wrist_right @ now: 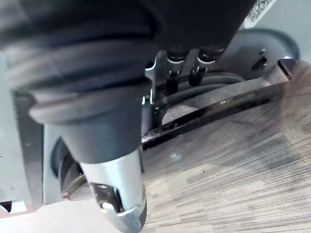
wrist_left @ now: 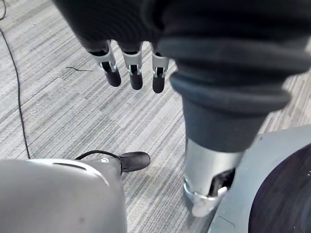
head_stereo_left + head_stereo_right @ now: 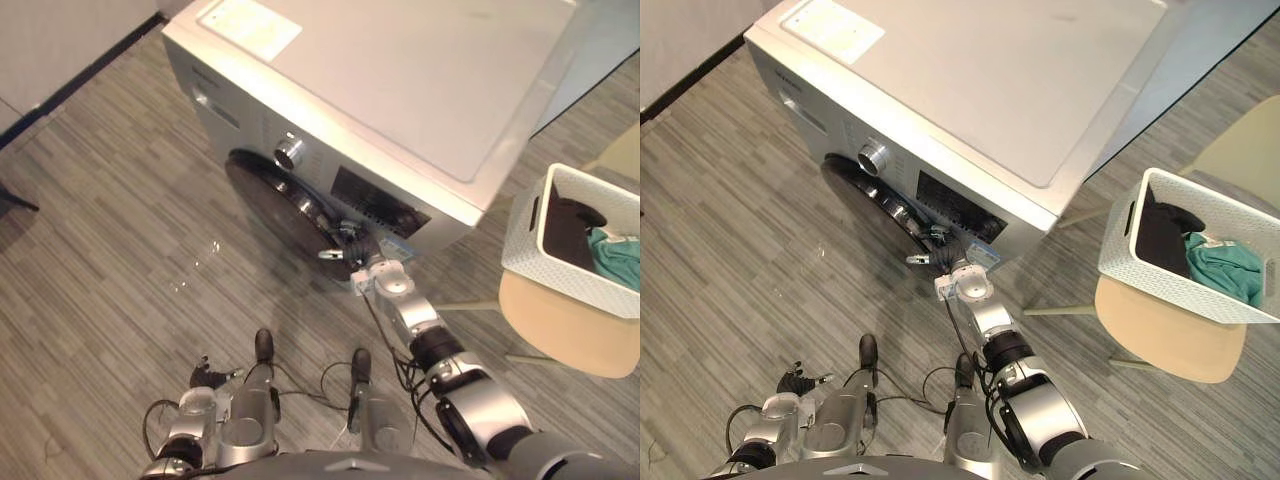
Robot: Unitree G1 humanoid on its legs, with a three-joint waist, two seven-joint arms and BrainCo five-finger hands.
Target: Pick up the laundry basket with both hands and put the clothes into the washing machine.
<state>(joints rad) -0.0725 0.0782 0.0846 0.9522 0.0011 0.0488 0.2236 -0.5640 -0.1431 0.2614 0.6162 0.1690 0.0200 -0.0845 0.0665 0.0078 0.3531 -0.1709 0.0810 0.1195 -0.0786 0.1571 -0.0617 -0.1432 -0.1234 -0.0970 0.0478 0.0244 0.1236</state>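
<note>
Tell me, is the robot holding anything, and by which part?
The right hand is at the edge of the washer door; a grip cannot be told. The left hand holds nothing.

White basket (image 3: 522, 235) of clothes (image 3: 1215, 262), silver washer (image 3: 990, 90)

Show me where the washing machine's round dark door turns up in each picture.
Left eye view: door, centre, under the silver dial.
Right eye view: left of centre, under that dial.
Left wrist view: apparently the dark disc with a grey rim.
Right wrist view: glossy dark edge past the right hand.
Shared landmark: that hand at the door's rim, both eye views and its wrist view.
</note>
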